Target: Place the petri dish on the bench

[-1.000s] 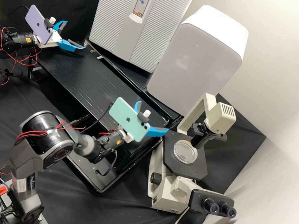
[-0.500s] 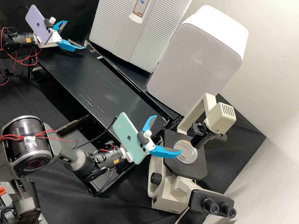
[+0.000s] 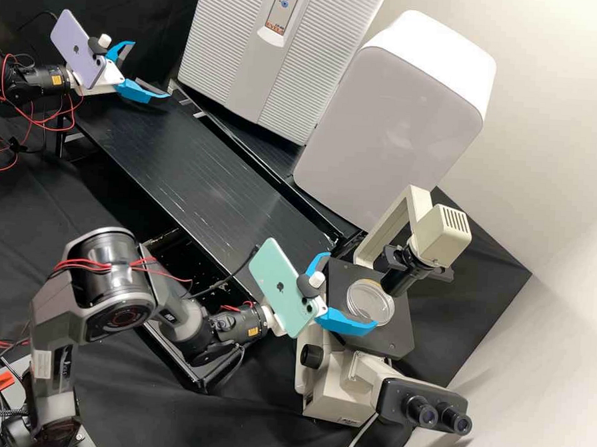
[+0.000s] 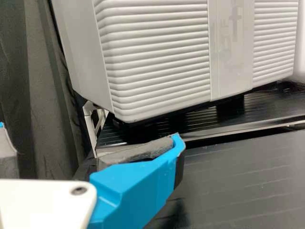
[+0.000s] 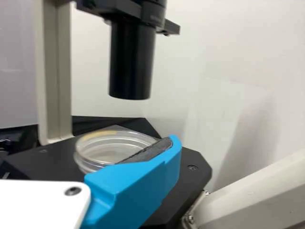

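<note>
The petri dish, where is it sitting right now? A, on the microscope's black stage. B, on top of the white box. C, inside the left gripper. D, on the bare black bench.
A: the petri dish rests on the black stage, below the microscope's dark upper tube.

Clear round petri dish (image 3: pixel 371 306): smooth, glossy. Long black bench top (image 3: pixel 182 161): semi-glossy. Black draped cloth (image 3: pixel 262 408), bottom centre: matt.

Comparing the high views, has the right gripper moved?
Yes. The right gripper has moved down and to the right in the high view, judged against the microscope; one finger now crosses its black stage.
</note>
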You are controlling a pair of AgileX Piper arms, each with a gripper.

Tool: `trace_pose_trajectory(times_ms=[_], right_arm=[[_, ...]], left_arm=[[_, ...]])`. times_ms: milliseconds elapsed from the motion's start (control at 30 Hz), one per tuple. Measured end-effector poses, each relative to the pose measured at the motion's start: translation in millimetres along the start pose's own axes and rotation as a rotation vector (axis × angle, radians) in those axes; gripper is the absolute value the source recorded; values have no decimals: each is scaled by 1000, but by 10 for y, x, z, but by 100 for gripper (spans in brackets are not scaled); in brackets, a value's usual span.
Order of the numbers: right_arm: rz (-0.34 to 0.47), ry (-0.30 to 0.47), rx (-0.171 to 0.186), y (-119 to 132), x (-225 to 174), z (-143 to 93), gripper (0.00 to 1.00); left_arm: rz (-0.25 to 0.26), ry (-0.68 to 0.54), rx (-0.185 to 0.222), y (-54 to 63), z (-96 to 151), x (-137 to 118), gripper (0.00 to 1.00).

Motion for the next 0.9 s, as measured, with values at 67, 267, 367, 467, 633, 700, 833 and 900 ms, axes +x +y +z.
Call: trace_pose_trajectory(times_ms=[67, 267, 367, 467, 633, 700, 833, 900], right_arm=[[9, -18, -2, 13, 39, 49, 100], [25, -47, -2, 26, 115, 120, 100], [29, -60, 4, 12, 152, 150, 100], [14, -71, 5, -37, 186, 189, 100], [-1, -86, 15, -96, 230, 198, 100], [-5, -86, 13, -107, 237, 197, 100], [-3, -92, 11, -121, 270, 218, 100], [-3, -92, 13, -132, 294, 222, 100]], left_arm=[[0, 0, 0, 0, 0, 0, 100], [0, 0, 0, 0, 0, 0, 100], [0, 0, 0, 0, 0, 0, 100], [0, 0, 0, 0, 0, 0, 100], [0, 0, 0, 0, 0, 0, 100], [0, 0, 0, 0, 0, 0, 100], [0, 0, 0, 0, 0, 0, 100], [0, 0, 0, 0, 0, 0, 100]])
